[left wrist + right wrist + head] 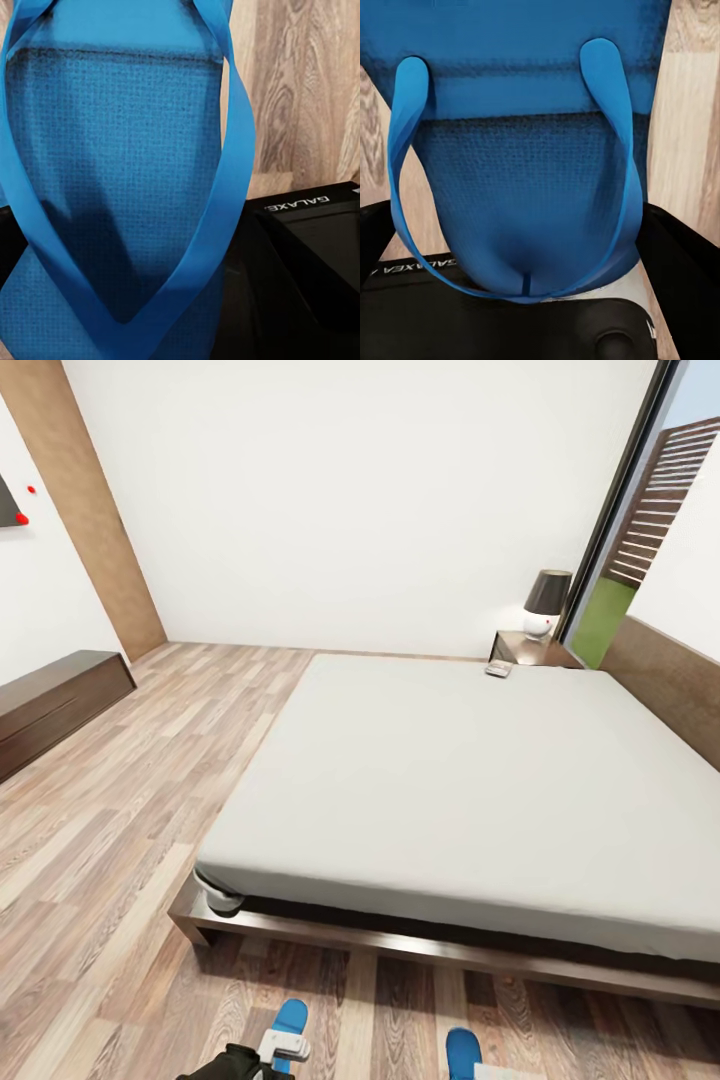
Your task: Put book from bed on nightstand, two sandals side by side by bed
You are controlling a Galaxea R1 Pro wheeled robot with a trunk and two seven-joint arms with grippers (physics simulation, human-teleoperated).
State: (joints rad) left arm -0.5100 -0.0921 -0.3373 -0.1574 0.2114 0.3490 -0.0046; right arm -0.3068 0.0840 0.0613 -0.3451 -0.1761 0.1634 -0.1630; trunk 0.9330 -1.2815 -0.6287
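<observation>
The bed (450,780) has a pale mattress on a dark base. The book (498,669) lies at its far corner, next to the nightstand (520,648). Two blue sandals show low in the head view above the wood floor by the bed's near side. My left gripper (127,217) is shut on the left sandal (291,1018); its sole and straps (112,165) sit between the black fingers (307,247). My right gripper (521,225) is shut on the right sandal (462,1050), seen close with its strap loop (510,165).
A lamp (546,603) stands on the nightstand. A long dark-brown cabinet (50,705) runs along the left wall. A tall window (660,530) sits by the nightstand at the right. Wood floor (150,810) stretches to the left of the bed.
</observation>
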